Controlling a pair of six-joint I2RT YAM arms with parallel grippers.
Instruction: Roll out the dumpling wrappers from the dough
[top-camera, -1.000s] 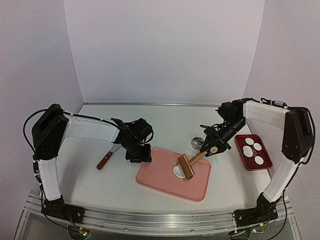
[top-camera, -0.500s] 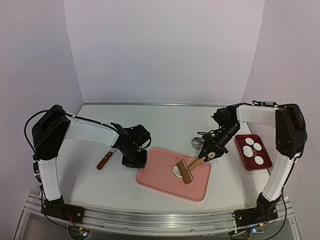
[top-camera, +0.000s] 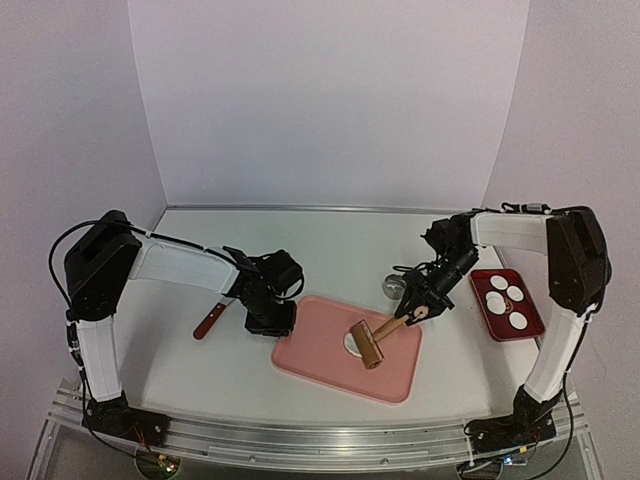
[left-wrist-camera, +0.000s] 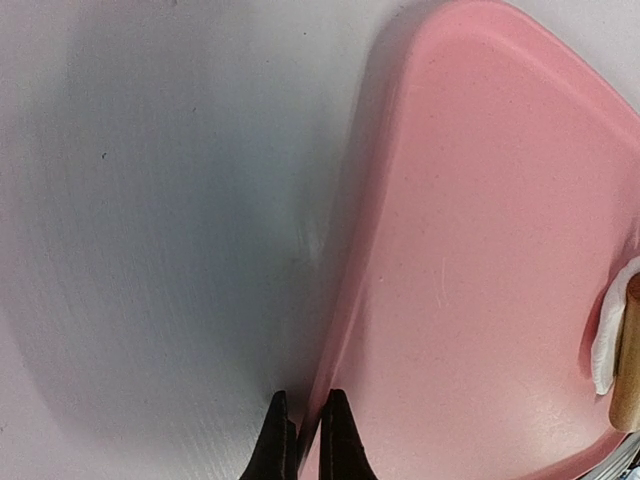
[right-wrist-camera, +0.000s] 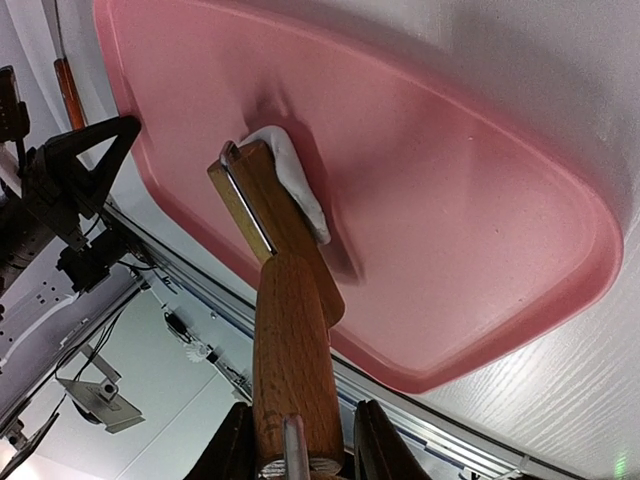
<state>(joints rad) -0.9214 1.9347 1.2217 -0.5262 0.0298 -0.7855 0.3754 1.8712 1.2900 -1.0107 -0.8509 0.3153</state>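
Note:
The dough (top-camera: 352, 343) is a small white piece on the pink board (top-camera: 310, 355), half under the head of the wooden roller (top-camera: 368, 344). My right gripper (top-camera: 420, 306) is shut on the roller's handle (right-wrist-camera: 295, 370) and presses the head (right-wrist-camera: 262, 205) onto the dough (right-wrist-camera: 296, 178). My left gripper (top-camera: 268, 318) is shut on the board's left rim (left-wrist-camera: 345, 330), with its fingertips (left-wrist-camera: 337, 440) either side of the edge. Several round white dumpling wrappers (top-camera: 518, 320) lie in the red tray (top-camera: 535, 322) at the right.
A metal ring cutter (top-camera: 392, 287) stands on the table just behind the board, next to my right gripper. A tool with a red-brown handle (top-camera: 209, 321) lies left of the board. The table's near edge and metal rail (right-wrist-camera: 440, 430) run close under the board.
The roller has moved a little toward the near left over the dough, with my right gripper following. My left gripper keeps its hold on the board's rim.

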